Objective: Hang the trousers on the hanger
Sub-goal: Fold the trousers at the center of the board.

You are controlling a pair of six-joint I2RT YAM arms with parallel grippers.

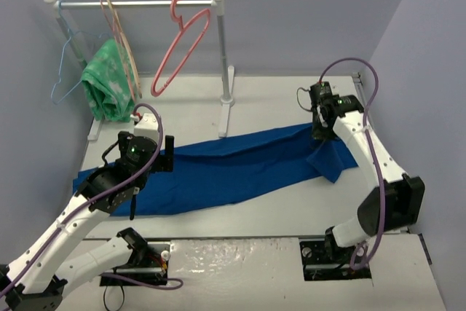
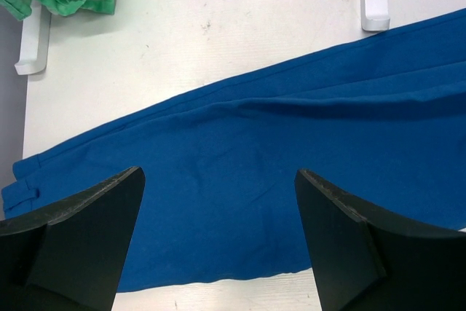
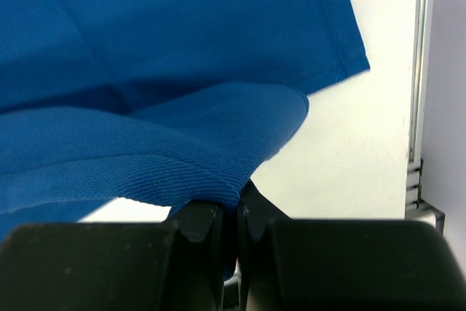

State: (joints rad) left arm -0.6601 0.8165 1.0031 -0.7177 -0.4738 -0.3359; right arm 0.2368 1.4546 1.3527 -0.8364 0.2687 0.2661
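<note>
The trousers [image 1: 240, 165] lie stretched across the bench [image 1: 269, 96], right claw [image 3: 231, 213] clamped on the edge at one end, left claw [image 2: 218, 180] wide apart over the other, hanger [image 1: 182, 45] hanging on the rail [image 1: 138, 4].

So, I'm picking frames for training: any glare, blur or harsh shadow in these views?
Top external view: even light, soft shadows, a dull sheen on the near strip of the white table. Left wrist view: royal-blue soft cloth trousers sharp, left tool dark with little detail. Right wrist view: right tool, shut on the trousers' fold, is soft-focused; bare table looks blown out.
</note>
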